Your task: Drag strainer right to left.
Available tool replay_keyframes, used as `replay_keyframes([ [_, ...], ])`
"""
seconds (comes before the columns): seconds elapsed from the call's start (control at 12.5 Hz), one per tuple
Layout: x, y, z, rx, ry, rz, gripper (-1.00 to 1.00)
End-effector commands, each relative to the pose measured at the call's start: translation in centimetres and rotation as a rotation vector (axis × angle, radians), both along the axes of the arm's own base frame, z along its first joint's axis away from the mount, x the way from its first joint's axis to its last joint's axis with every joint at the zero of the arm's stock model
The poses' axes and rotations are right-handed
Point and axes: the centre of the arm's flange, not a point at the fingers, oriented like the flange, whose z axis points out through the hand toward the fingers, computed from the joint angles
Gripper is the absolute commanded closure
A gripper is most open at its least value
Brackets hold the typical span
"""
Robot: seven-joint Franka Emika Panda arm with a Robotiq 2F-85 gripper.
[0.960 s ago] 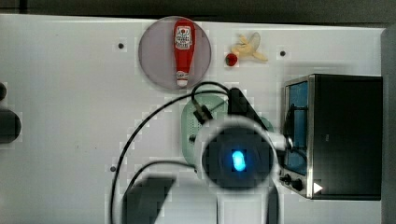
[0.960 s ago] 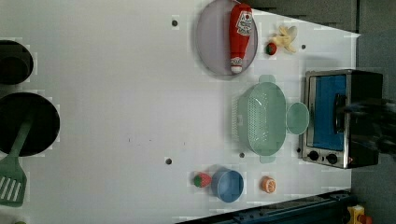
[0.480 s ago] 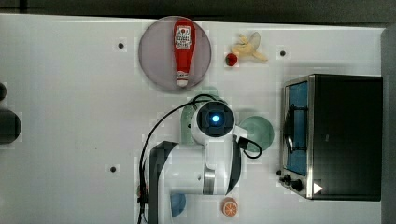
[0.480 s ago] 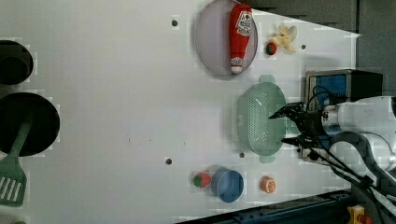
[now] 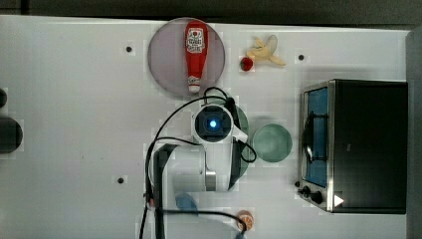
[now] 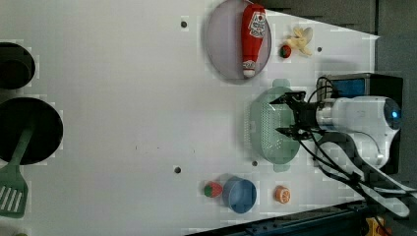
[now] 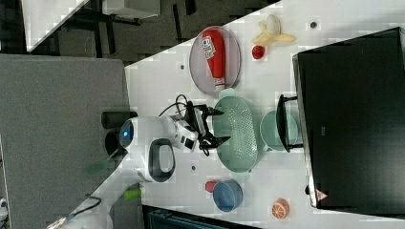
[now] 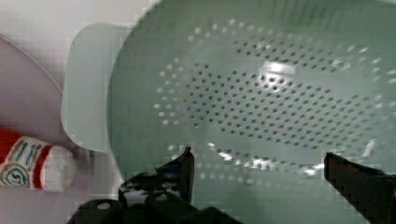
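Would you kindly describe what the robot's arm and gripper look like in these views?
The arm is glossy white with rounded segments and dark joint bands, and a blue light glows on its end cap. Black cables loop loosely alongside it. The gripper is black, with two slim, pointed black fingers.

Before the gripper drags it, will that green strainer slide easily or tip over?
The strainer looks like thin moulded plastic, so probably light and fairly stiff. Its wide, shallow oval shape suggests it should slide on the smooth white table rather than tip. Pushed off-centre it may swivel, possibly nudging the bowl beside it.
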Motion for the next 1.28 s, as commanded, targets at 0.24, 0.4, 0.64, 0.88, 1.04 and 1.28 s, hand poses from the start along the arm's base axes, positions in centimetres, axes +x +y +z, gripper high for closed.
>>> replay_keyframes([
  [0.24,-1.2,1.4,-4.6,0.007,0.011,-0.156,-1.00],
  [0.4,-1.4,2.6,-4.7,0.014,0.001,-0.181,-1.00],
  [0.64,-1.5,5.4,-4.6,0.029,0.003,-0.141,-1.00],
  [0.88,-1.9,8.0,-4.4,0.053,0.008,-0.147,-1.00],
  [1.04,-2.2,10.1,-4.2,0.068,0.010,-0.153,-1.00],
  [1.28,-2.8,13.0,-4.1,0.083,0.019,-0.212,-1.00],
])
